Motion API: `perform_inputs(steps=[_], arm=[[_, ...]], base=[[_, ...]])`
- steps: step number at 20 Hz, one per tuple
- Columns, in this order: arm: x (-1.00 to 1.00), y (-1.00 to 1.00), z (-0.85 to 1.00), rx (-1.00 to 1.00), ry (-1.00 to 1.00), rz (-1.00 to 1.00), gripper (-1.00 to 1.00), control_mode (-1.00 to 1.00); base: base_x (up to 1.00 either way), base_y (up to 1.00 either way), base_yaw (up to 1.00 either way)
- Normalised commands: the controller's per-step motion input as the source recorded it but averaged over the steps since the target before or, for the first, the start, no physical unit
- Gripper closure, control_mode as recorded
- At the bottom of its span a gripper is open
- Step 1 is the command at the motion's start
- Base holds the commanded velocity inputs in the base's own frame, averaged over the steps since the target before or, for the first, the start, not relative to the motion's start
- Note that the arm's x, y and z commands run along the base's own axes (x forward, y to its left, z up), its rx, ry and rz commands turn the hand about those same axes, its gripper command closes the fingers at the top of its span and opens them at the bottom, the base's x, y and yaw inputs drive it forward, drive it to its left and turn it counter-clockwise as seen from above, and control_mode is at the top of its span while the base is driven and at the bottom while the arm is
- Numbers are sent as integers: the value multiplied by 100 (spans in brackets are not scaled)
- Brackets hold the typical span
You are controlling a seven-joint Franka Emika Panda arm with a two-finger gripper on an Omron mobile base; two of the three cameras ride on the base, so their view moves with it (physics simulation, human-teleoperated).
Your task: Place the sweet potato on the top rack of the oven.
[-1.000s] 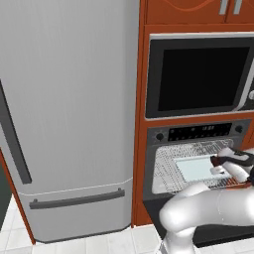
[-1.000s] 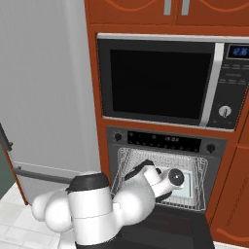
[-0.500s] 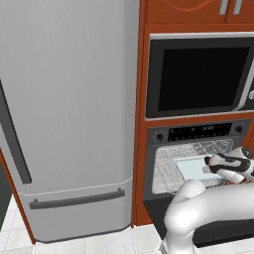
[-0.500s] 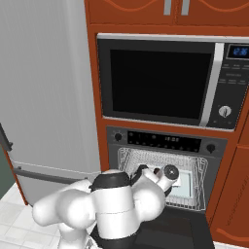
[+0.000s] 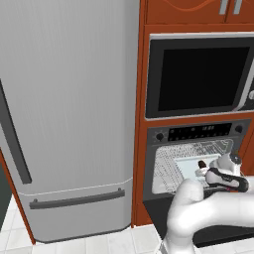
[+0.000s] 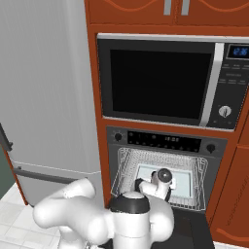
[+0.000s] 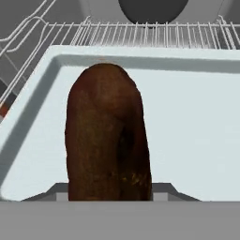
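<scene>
I have the sweet potato [image 7: 107, 136] clamped in the gripper [image 5: 202, 168], hanging over the pale tray [image 7: 192, 136] that sits on the top rack [image 6: 127, 165] inside the open oven [image 6: 165, 142]; I cannot tell whether it touches the tray yet. My worry is releasing while it is still above the tray, since the oblong lump could roll toward the tray's rim or the rack's wires. Pulling out carelessly could also catch the hand on the rack.
</scene>
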Motion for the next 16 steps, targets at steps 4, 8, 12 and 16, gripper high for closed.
perform_inputs(steps=[4,8,12,16], arm=[[18,-1,-19,0,0,0,100,-100],[7,0,-14,0,0,0,100,-100],[1,-2,-7,0,0,0,-100,-100],[0,-11,0,0,-3,0,-100,-100]], base=[[0,0,0],[0,0,0],[0,0,0],[0,0,0]])
